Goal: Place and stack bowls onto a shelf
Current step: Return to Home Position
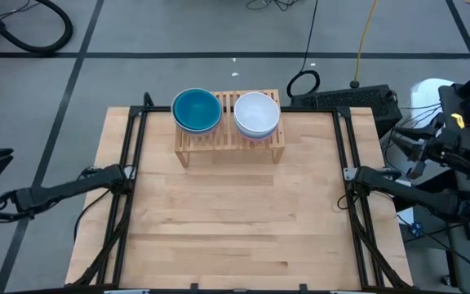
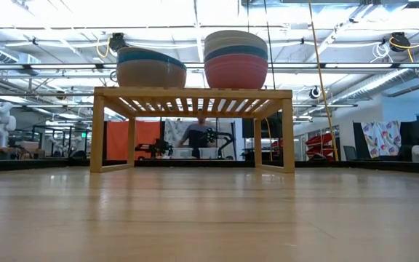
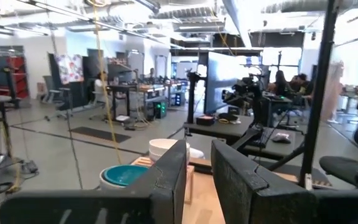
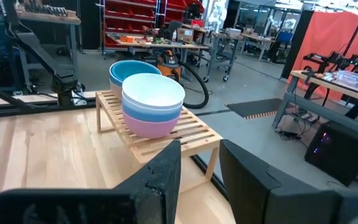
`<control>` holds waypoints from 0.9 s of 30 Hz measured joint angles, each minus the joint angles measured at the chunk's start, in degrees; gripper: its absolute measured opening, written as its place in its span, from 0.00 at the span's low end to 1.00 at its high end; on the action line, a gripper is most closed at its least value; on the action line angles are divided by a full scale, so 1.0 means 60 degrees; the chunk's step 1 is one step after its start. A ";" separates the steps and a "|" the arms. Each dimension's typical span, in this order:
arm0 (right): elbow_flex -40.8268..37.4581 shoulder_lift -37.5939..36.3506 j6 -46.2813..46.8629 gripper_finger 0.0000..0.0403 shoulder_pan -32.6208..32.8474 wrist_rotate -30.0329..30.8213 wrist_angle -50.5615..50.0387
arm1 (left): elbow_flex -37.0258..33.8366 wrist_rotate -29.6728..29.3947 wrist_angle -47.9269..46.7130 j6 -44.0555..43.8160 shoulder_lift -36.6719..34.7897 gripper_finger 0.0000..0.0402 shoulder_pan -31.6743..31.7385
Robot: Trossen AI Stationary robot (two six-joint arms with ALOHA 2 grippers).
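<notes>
Two stacks of bowls stand on the slatted top of the light-wood shelf [image 1: 228, 144] at the table's far middle. The left stack [image 1: 196, 110] has a teal bowl on top and a beige one at the bottom [image 2: 151, 73]. The right stack [image 1: 257, 114] has a white bowl on top and a pink one at the bottom [image 2: 236, 73]. My left gripper [image 3: 199, 152] is drawn back high beyond the table's left edge, open and holding nothing. My right gripper [image 4: 201, 152] is drawn back beyond the right edge, open and holding nothing. Both point toward the shelf [image 4: 166, 140].
The wooden tabletop [image 1: 235, 220] spreads bare in front of the shelf. Black frame rails [image 1: 129, 204] run along its left and right sides. A computer tower and cables lie past the far right corner. People sit at desks in the room beyond.
</notes>
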 joint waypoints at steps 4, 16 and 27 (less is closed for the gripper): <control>-0.0331 -0.0060 -0.0086 0.26 0.0000 -0.0012 0.0214 | -0.0428 0.0036 -0.0005 -0.0078 -0.0533 0.20 0.0321; -0.1283 -0.0069 -0.0322 0.26 0.0000 -0.0102 0.0591 | -0.1729 0.0973 0.0004 -0.0266 -0.1805 0.20 0.1054; -0.1866 -0.0746 -0.0384 0.26 -0.0004 -0.0642 0.1223 | -0.3395 0.0996 -0.0010 0.0380 -0.3052 0.20 0.1298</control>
